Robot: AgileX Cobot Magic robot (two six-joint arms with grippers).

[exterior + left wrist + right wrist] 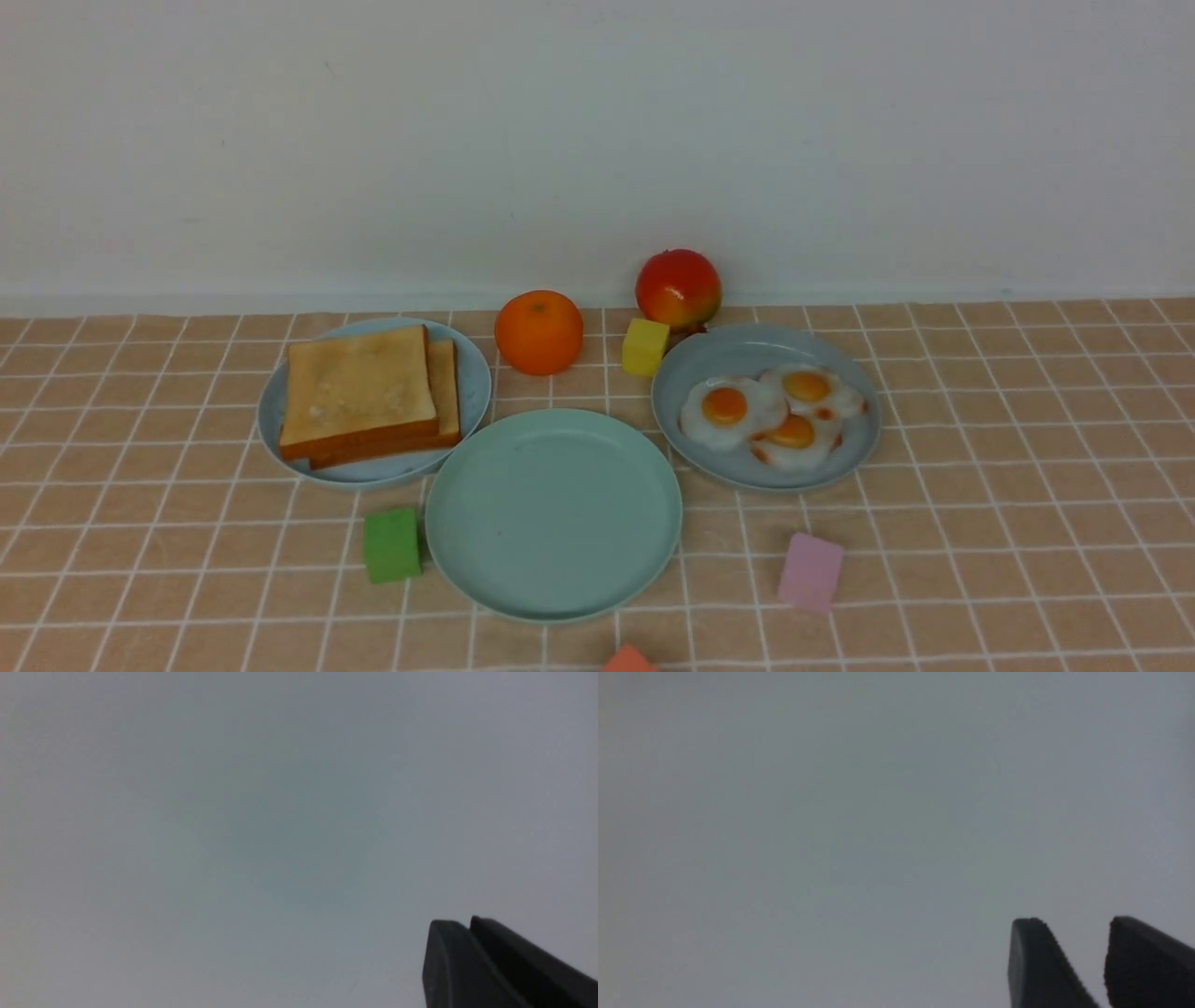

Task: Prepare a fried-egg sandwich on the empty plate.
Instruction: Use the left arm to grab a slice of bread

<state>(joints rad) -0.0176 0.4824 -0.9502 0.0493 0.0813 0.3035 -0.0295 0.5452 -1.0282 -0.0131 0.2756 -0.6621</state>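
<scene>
Nearest the robot, an orange-red block [628,661] is cut off by the front view's lower edge. A pink block [810,571] and a green block [392,544] are seen just beyond it, the green one just beside the empty plate [553,597]. That mint-green plate is set at the middle of the checked tablecloth [1027,485] and nothing has been laid on it.

Farther back on the left, the two toast slices [359,387] are stacked on a sky-blue plate [471,373]. On the right, the fried egg [726,409] with the plain white rim is kept on a grey-blue plate [738,350], touching two eggs with reddish spots [798,434]. Behind these, a yellow block [645,346], an orange [539,331] and a red fruit [679,289] are lined up near the wall.

No step is judged to have been begun; the first toast slice is what is called for. The top slice would have to be taken by an edge and lifted clear of the one beneath, then laid flat on the mint plate.

No arm is shown in the front view. Only in the wrist views are the grippers found, each against blank grey with no table in sight. The left gripper [460,921] is seen with its fingers all but together and nothing between them. The right gripper [1076,920] is held apart by a clear gap, empty.
</scene>
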